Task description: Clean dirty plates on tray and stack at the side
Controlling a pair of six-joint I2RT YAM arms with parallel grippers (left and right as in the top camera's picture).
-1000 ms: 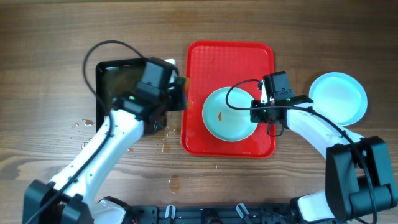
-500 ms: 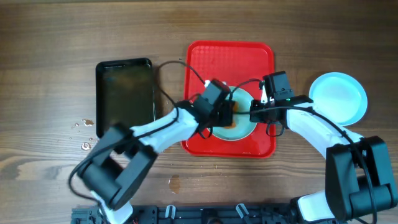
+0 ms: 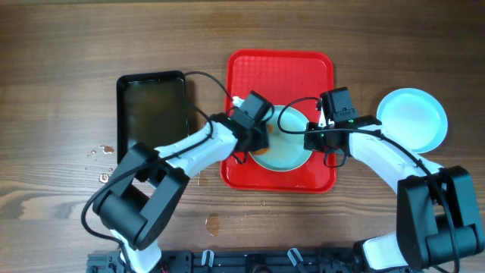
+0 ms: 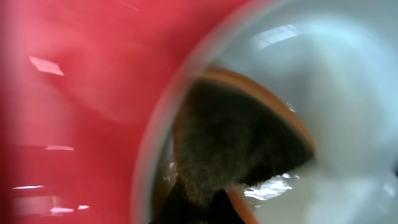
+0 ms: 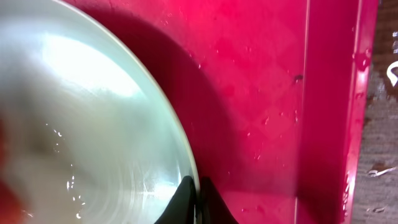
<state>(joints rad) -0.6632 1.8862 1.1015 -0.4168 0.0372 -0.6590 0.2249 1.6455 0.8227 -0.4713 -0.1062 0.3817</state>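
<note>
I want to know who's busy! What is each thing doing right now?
Plate on tray: pinched at its rim, sponge on it.
Side plate: on table, no smear visible.
Sponge: pressed on the tray plate.
Left claw: shut on sponge.
Right claw: shut on plate rim.
Red tray: wet.

On the desk (image 3: 76, 45), the red tray (image 3: 250, 68) carries a plate (image 3: 292, 152). The left pincer (image 3: 264, 133), with a brownish sponge (image 3: 270, 130), is over its left edge, and the right pincer (image 3: 311, 138) is at its right rim. A second plate (image 3: 413, 117) lies right of the red tray, a black tray (image 3: 151, 114) left.
</note>
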